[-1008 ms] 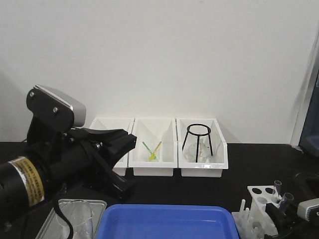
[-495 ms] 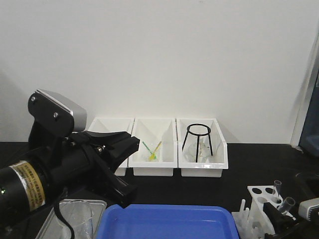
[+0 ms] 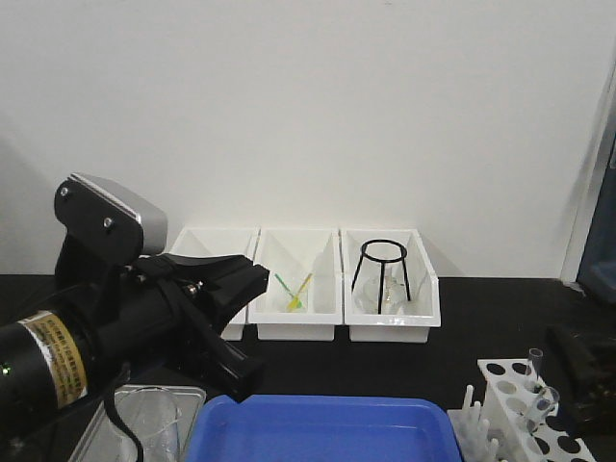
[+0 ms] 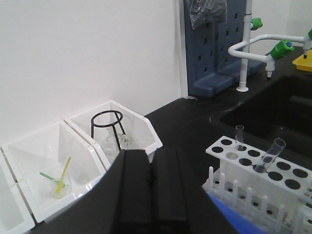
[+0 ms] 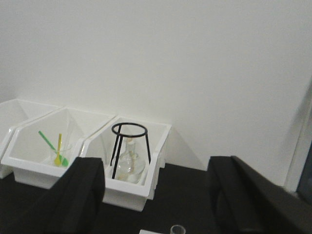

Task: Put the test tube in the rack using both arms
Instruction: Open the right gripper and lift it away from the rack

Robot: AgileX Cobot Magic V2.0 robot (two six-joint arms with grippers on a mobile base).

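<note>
The tube (image 4: 271, 155) is in the rack (image 4: 243, 168), leaning at a slant in one of the holes with its open rim up. Just beside it, a second tube (image 4: 239, 138) stands straight in a hole near the back. The rack sits at the right end of the black bench, with its white pegs (image 3: 472, 412) just beside the blue tray (image 3: 318, 428). Whether they touch, I can't tell from here.

The right gripper (image 5: 156, 187) is released. Its two black fingers (image 5: 85, 195) are spread wide with nothing between them. It is close by the rack, and one glass rim peeps in at the bottom of its wrist view; which tube that is, I can't say. From the front it is only a dark shape at the right edge, apart from the glass.

On the other side, the left arm (image 3: 87, 351) is raised above the bench over the beaker (image 3: 154, 419), pointing toward the bins (image 3: 294, 332). The left gripper (image 4: 150, 158) is clenched, its fingers side by side with only a seam between them, and it holds nothing.

At the back, the three white bins stand in a row against the wall. The middle one holds yellow and green sticks (image 3: 295, 289), and the right one holds a black tripod (image 3: 383, 269) over a flask (image 4: 114, 144). Beyond the rack are the sink (image 4: 273, 107) and the green-handled taps (image 4: 280, 48).
</note>
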